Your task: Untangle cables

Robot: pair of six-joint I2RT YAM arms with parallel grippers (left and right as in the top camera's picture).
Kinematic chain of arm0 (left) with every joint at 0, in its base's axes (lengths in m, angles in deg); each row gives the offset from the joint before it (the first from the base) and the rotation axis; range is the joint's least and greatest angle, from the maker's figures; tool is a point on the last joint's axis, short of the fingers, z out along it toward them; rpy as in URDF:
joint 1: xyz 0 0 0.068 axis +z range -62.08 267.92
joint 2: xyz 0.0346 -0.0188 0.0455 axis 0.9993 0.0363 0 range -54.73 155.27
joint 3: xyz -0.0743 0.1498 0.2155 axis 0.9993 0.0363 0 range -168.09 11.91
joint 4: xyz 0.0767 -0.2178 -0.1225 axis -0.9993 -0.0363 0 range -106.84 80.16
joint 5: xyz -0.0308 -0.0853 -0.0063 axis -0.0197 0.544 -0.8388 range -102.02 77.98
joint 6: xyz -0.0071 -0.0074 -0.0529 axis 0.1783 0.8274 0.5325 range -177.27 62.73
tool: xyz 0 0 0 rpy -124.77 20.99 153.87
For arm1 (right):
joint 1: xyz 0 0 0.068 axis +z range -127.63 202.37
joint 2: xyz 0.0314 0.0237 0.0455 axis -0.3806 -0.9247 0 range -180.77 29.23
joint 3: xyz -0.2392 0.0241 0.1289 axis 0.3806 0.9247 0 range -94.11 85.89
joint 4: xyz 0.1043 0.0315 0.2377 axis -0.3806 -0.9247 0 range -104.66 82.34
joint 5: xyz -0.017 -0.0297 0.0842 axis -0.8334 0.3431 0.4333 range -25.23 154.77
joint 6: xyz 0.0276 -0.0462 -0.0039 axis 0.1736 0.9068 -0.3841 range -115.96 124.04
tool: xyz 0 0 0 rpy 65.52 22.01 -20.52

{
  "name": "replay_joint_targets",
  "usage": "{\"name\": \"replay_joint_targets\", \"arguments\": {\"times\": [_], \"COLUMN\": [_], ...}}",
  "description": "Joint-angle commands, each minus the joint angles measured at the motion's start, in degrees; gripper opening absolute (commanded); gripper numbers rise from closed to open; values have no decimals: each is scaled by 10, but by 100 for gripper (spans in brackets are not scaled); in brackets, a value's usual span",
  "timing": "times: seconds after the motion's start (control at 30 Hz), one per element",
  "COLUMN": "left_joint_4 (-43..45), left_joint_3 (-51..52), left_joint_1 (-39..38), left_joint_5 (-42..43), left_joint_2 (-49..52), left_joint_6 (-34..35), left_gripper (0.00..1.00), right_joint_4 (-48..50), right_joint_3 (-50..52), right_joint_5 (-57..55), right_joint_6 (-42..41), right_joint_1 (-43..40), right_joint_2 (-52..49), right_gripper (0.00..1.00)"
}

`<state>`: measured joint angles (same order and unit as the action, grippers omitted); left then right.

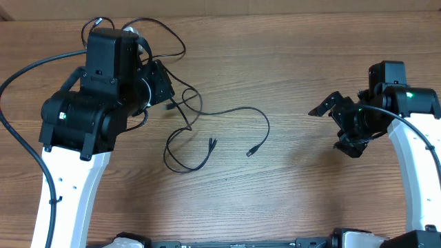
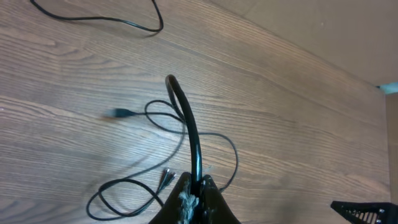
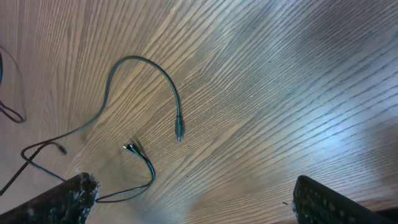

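Note:
Thin black cables [image 1: 196, 110] lie loosely crossed left of the table's middle. One sweeps right in an arc to a small plug [image 1: 252, 151]. Another makes a loop [image 1: 178, 160] ending in paired silver tips [image 1: 211, 143]. A third curls near the far edge [image 1: 165, 34]. My left gripper [image 1: 167, 96] hangs over the crossing, shut on a cable [image 2: 189, 124] that rises from between its fingers [image 2: 198, 182] and bends over. My right gripper [image 1: 336, 127] is far to the right, open and holding nothing [image 3: 193, 199]; its view shows the arcing cable's plug [image 3: 178, 134] and the paired tips [image 3: 132, 148].
A thicker black wire [image 1: 24, 69] runs from the left arm's base along the left side. Bare wooden tabletop [image 1: 296, 179] lies between the cables and the right arm. The table's far edge [image 1: 275, 12] runs along the top.

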<state>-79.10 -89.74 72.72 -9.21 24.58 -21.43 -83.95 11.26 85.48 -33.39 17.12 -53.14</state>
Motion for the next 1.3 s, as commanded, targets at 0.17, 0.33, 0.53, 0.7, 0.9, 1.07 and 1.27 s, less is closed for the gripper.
{"name": "replay_joint_targets", "arguments": {"times": [0.17, 0.33, 0.53, 0.7, 0.9, 1.07, 1.27], "left_joint_4": [-5, 54, 172, 241, 285, 334, 333], "left_joint_3": [-6, -7, -14, -14, -14, -14, -14], "left_joint_1": [19, 40, 71, 71, 71, 71, 71], "left_joint_5": [2, 153, 297, 303, 316, 353, 335], "left_joint_2": [-10, -17, -53, -89, -99, -100, -99], "left_joint_6": [13, 31, 71, 102, 127, 161, 143], "left_gripper": [4, 4, 4, 4, 4, 4, 4], "right_joint_4": [1, 1, 1, 1, 1, 1, 1], "right_joint_3": [-3, -3, -3, -3, -3, -3, -3], "right_joint_5": [-3, -3, -3, -3, -3, -3, -3], "right_joint_6": [4, 4, 4, 4, 4, 4, 4], "right_joint_1": [-3, -3, -3, -3, -3, -3, -3], "right_joint_2": [-1, -1, -1, -1, -1, -1, -1], "right_gripper": [100, 100, 100, 100, 100, 100, 100]}}
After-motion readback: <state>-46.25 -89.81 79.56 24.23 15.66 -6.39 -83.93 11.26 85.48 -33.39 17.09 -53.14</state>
